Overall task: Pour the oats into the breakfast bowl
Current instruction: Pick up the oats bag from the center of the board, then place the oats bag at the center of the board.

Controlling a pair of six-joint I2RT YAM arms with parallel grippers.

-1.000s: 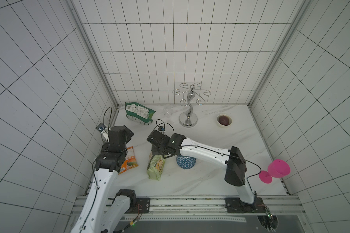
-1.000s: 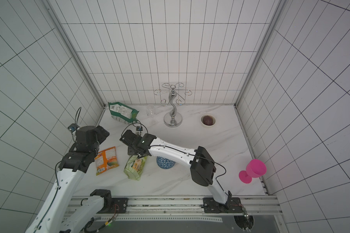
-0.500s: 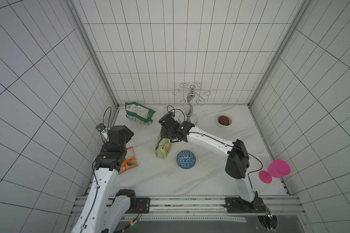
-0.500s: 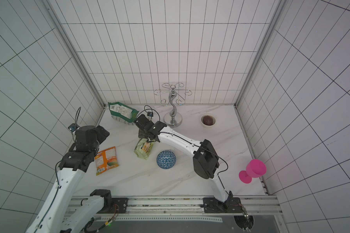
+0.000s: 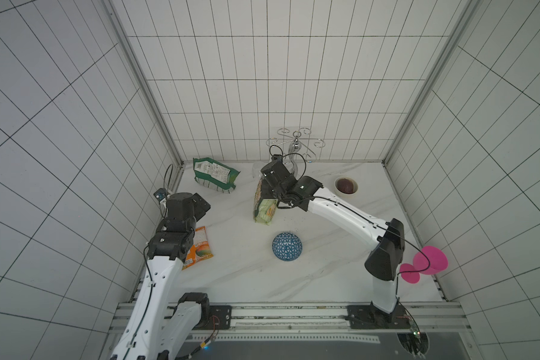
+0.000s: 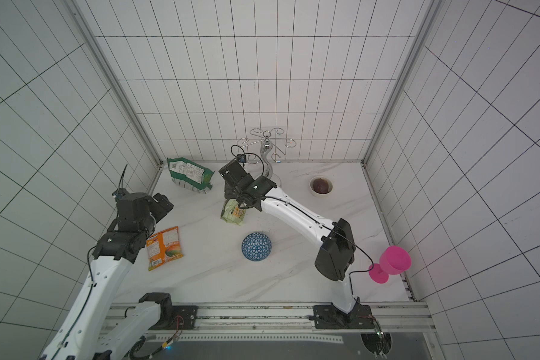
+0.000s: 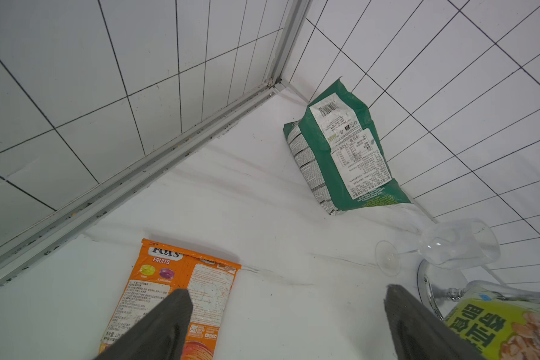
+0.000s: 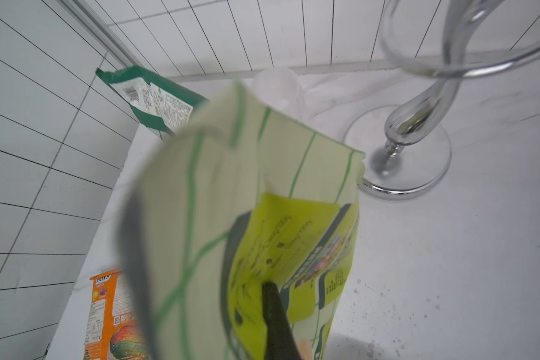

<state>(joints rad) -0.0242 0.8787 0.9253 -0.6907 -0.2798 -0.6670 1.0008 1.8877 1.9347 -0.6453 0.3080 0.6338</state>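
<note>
The oats bag [image 5: 264,209] [image 6: 233,214], light yellow-green with green lines, hangs upright behind the bowl. Whether its bottom touches the table I cannot tell. My right gripper [image 5: 268,193] [image 8: 264,291] is shut on the bag's top; one dark finger [image 8: 273,314] presses its printed face [image 8: 231,187]. No oats show. The breakfast bowl [image 5: 287,246] [image 6: 256,246] shows only its blue, triangle-patterned outside, like a dome, nearer the front. My left gripper [image 5: 201,206] [image 7: 287,294] stands open and empty at the left, above an orange packet. The bag's corner [image 7: 508,330] shows in the left wrist view.
An orange sweets packet [image 5: 198,249] lies at the left. A dark green bag [image 5: 215,176] leans in the back left corner. A chrome rack [image 5: 295,149] and a fallen clear glass [image 7: 449,246] stand behind the oats bag. White bowl with brown object [image 5: 345,186] back right; pink goblet [image 5: 427,261] right.
My right gripper has carried the oats bag from the bowl's front left toward the back and raised it upright, uncovering the bowl. The left arm has moved only slightly.
</note>
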